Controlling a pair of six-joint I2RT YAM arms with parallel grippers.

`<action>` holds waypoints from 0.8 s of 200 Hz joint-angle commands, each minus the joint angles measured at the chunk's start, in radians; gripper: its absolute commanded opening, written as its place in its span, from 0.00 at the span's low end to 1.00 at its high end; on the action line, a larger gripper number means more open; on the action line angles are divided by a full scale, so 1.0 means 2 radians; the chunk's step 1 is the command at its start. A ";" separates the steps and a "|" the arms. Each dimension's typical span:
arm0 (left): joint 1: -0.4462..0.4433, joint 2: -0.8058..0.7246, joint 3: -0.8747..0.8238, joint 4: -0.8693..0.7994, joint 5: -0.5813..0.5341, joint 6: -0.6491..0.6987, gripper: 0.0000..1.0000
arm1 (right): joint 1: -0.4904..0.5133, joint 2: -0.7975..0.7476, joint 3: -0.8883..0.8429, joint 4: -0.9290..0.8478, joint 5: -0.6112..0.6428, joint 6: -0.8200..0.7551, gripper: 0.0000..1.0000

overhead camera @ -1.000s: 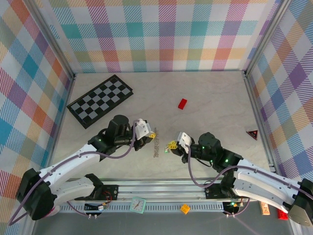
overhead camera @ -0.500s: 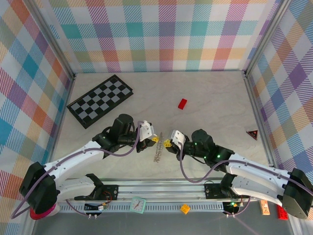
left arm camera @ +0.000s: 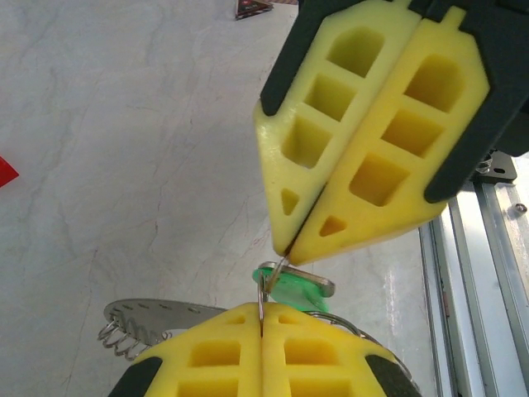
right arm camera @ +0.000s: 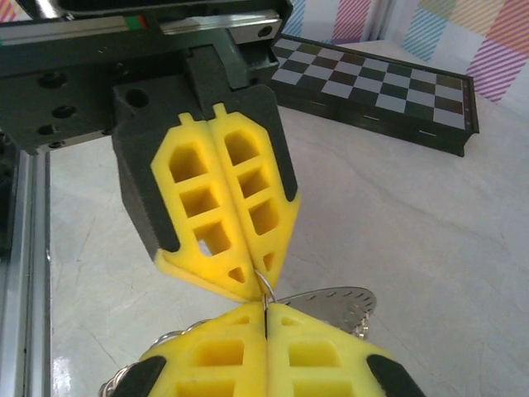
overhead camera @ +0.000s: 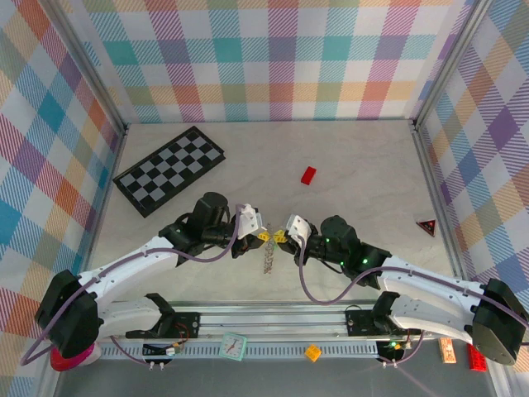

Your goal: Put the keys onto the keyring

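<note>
My left gripper [overhead camera: 263,236] and right gripper [overhead camera: 282,239] meet tip to tip above the table's near middle. In the left wrist view my left gripper [left arm camera: 261,308] is shut on a thin wire ring of the keyring [left arm camera: 136,318], whose chain and slotted silver plate hang below. The right gripper [left arm camera: 285,248] comes in from above, shut on the metal of the pale green-headed key [left arm camera: 293,291], which touches the ring. In the right wrist view the right gripper [right arm camera: 264,308] and left gripper [right arm camera: 258,285] pinch at the same small ring, and the keyring [right arm camera: 331,302] dangles behind. The keyring [overhead camera: 266,260] hangs under the tips.
A black-and-grey chequerboard [overhead camera: 169,169] lies at the back left. A small red block [overhead camera: 308,174] sits behind the grippers. A red-and-black triangle [overhead camera: 426,226] lies near the right wall. The metal rail [overhead camera: 273,318] runs along the near edge.
Both grippers have closed in on each other: the left moved right, the right moved left and slightly away. Their tips, apart a second ago, now meet over the dangling chain.
</note>
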 commanded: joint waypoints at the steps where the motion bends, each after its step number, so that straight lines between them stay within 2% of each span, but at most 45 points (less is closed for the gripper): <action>1: -0.004 0.000 0.021 -0.002 0.017 0.010 0.00 | -0.001 0.005 0.018 0.019 0.015 -0.003 0.00; 49: -0.004 0.000 0.021 -0.003 0.017 0.009 0.00 | -0.001 0.015 0.024 0.021 0.025 0.009 0.00; 97: -0.004 -0.016 0.010 0.015 -0.016 0.012 0.00 | -0.001 0.011 0.028 -0.004 0.064 0.060 0.00; 160: -0.006 -0.038 -0.009 0.051 -0.024 0.011 0.00 | -0.001 0.027 0.023 -0.023 0.042 0.078 0.00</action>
